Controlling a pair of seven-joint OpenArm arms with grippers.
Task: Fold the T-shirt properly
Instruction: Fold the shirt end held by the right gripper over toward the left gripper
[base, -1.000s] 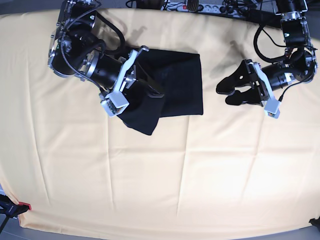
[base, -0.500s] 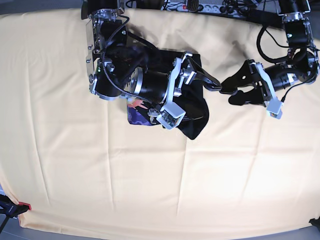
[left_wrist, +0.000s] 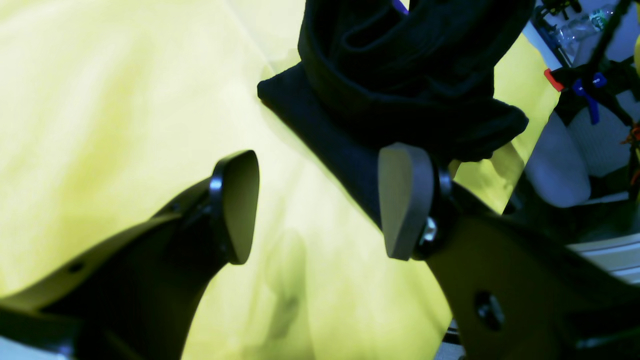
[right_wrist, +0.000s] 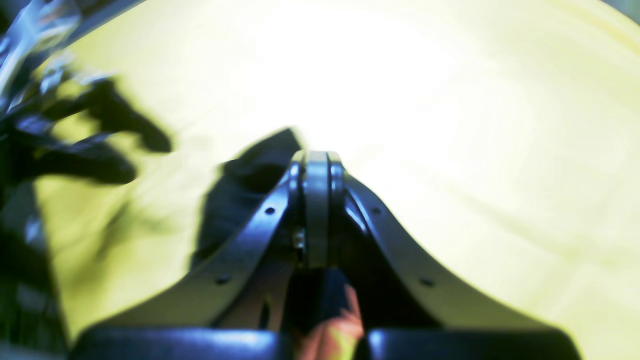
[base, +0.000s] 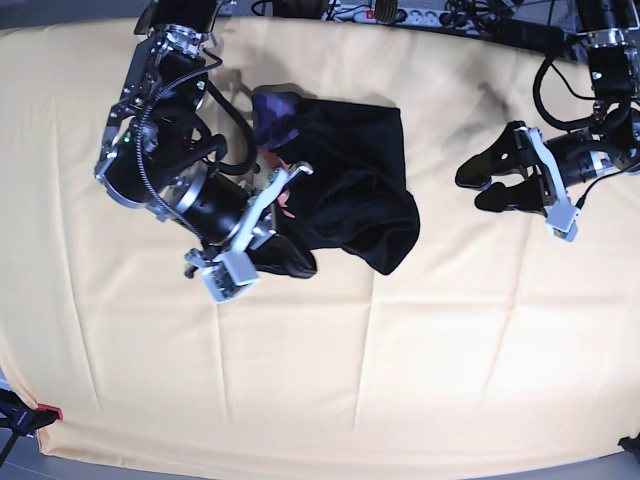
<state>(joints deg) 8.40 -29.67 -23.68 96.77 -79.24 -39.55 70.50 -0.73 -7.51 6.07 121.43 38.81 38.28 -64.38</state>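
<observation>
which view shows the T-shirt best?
Base: most of the T-shirt shows, bunched on the yellow cloth. Left wrist has one dark fold, close and cropped. Right wrist shows blurred dark fabric behind its shut jaws.

A creased pale yellow cloth (base: 400, 370) covers the desk; a power strip (base: 385, 13) and cables lie along its far edge.

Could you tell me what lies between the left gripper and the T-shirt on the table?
Only bare yellow cloth separates the open left gripper from the T-shirt, as the base view shows.
</observation>
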